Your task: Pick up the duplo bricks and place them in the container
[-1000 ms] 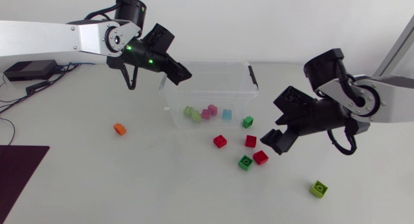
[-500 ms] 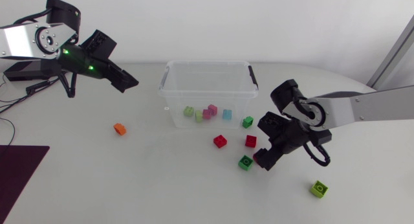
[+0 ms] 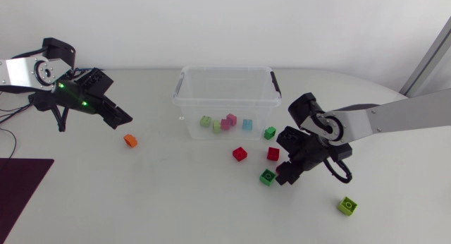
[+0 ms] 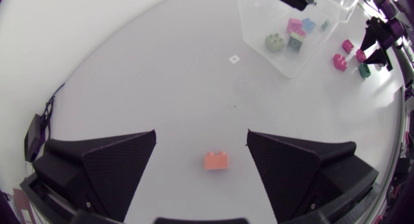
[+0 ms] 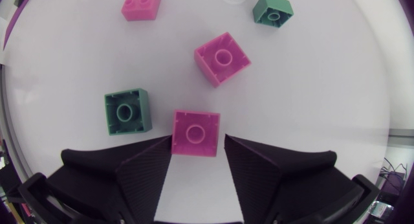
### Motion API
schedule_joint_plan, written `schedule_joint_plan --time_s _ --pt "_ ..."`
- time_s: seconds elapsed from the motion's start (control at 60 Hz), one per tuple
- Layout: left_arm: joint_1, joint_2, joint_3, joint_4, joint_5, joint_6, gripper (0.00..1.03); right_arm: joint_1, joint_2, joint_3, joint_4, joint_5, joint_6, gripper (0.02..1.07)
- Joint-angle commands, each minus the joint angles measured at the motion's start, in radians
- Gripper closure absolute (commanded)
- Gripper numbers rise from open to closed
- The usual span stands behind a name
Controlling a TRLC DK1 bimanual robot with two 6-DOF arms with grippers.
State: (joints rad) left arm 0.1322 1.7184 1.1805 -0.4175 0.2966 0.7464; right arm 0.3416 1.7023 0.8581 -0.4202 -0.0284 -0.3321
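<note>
Duplo brick (image 5: 195, 133): on the counter, rear corners between the tips of the right pincer (image 5: 197, 145).
Right pincer: parted, gripping nothing yet.
Risk: with so shallow a bite, closing may squirt it forward, or nudge the green brick (image 5: 127, 112) just beside.
Container (image 3: 225, 89): farther off, several bricks inside.
Left pincer (image 4: 202, 140): wide apart, empty, orange brick (image 4: 216, 160) below.

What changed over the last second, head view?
Left gripper swung from over the container back toward the orange brick, open. Right gripper moved in and dropped over a red brick, fingers straddling it, nothing gripped yet. Neither brick nor the container shifted.
</note>
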Motion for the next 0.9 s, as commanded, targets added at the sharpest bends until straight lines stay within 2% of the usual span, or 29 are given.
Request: schedule_joint_plan --time_s 0.0,0.05,0.183,0.467,0.733,0.883 --pt "0.010 0.058 -0.019 -0.004 -0.016 0.047 0.05 0.013 0.022 0.013 0.006 0.002 0.024 0.73" --pt "0.010 0.081 -0.009 -0.012 -0.047 0.056 0.05 0.013 0.014 0.012 0.004 0.002 0.022 0.75" --pt "0.009 0.081 -0.019 -0.030 -0.048 0.057 0.05 0.005 -0.033 0.001 -0.003 0.001 0.021 0.77" --pt "0.012 0.142 -0.076 -0.032 -0.048 0.100 0.05 -0.046 -0.240 0.082 -0.126 -0.027 -0.002 0.77" --pt "0.030 0.213 -0.068 0.028 -0.047 0.099 0.06 -0.049 -0.385 0.187 -0.175 -0.070 -0.001 0.77" --pt "0.021 0.234 -0.059 0.062 -0.039 0.088 0.09 -0.039 -0.385 0.245 -0.181 -0.082 0.007 0.77"
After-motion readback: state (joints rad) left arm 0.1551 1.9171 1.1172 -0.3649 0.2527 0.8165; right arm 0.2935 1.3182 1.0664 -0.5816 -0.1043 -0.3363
